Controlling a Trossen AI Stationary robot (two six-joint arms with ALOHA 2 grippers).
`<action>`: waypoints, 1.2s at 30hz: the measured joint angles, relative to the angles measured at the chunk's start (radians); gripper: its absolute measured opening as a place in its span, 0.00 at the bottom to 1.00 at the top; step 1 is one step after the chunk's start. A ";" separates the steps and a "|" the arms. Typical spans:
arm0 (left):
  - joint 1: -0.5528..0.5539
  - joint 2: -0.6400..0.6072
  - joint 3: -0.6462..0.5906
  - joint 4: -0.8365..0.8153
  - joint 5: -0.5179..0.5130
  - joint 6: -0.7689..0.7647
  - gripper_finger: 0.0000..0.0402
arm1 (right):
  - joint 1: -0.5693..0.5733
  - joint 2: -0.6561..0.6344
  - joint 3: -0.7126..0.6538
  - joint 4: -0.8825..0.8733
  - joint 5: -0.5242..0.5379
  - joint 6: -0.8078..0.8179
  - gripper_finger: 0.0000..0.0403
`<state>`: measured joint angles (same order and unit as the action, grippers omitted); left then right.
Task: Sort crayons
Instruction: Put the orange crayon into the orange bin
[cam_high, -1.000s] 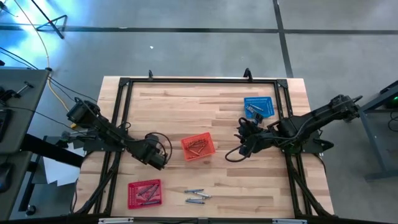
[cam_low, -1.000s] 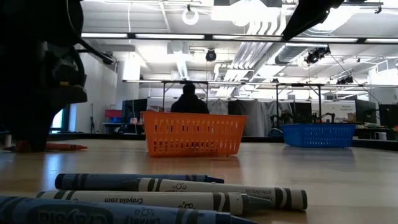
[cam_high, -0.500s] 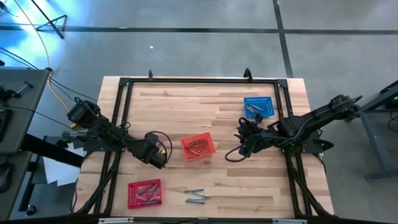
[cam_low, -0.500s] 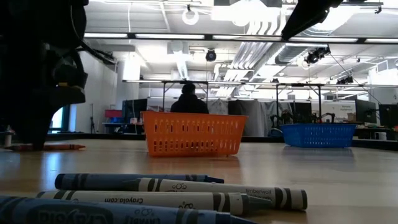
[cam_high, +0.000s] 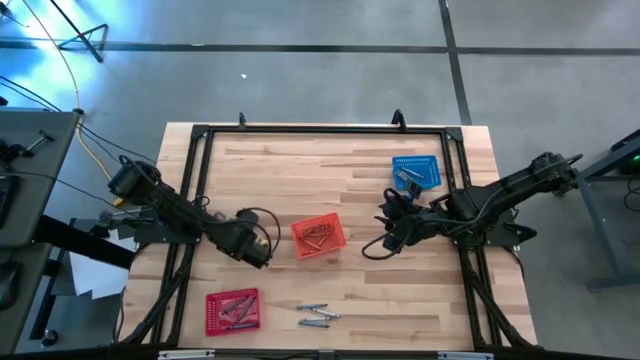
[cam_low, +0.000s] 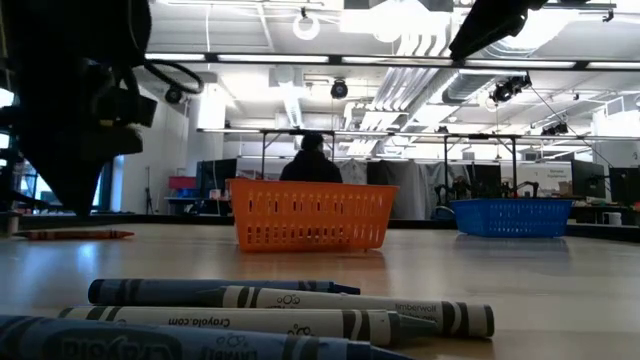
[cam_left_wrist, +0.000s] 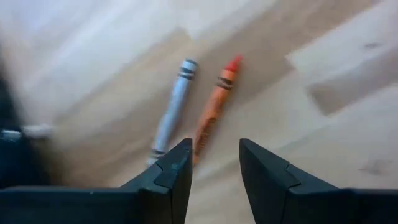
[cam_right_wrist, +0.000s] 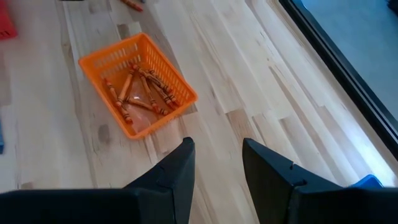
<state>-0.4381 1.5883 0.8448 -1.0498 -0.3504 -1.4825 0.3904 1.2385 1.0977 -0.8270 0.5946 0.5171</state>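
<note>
Two grippers: both empty, both with fingers standing apart
Left gripper (cam_left_wrist: 214, 165): low over the bare wood, tips slightly parted, clamped on nothing; from above it (cam_high: 255, 247) sits just beside the orange basket, on that basket's far side from the right arm
Crayons ahead of left gripper: an orange crayon (cam_left_wrist: 214, 106) lies just past the fingertips, nearly in line with the gap between them; a grey crayon (cam_left_wrist: 173, 106) lies alongside it, close but not touching, both flat on the table
Right gripper (cam_right_wrist: 214, 165): held above the table, fingers apart, nothing between them
Orange basket (cam_right_wrist: 99, 59): out in front of the right gripper, between the two grippers, with a loose heap of orange crayons (cam_right_wrist: 140, 90) in its bottom
Blue basket (cam_high: 418, 171): behind the right gripper, near the table's frame; contents too small to tell
Red basket (cam_high: 231, 311): well off from the left gripper at the table's near edge, holding dark sticks
Loose crayons (cam_high: 315, 316): a few bluish-grey ones on the wood beside the red basket, well apart from both grippers
Person (cam_low: 311, 163): dark figure in the room beyond the table
</note>
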 joint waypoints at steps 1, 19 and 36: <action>0.010 0.000 -0.001 -0.018 -0.001 0.025 0.30 | 0.000 0.000 0.000 0.004 0.000 0.000 0.32; 0.228 -0.005 -0.142 0.125 0.125 0.416 0.30 | 0.000 0.000 0.000 0.046 0.000 0.002 0.32; 0.271 -0.007 -0.054 0.045 0.079 0.471 0.30 | 0.000 0.000 0.000 0.046 0.000 -0.001 0.32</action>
<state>-0.1671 1.5811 0.7909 -1.0047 -0.2711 -1.0117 0.3904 1.2388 1.0977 -0.7807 0.5945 0.5159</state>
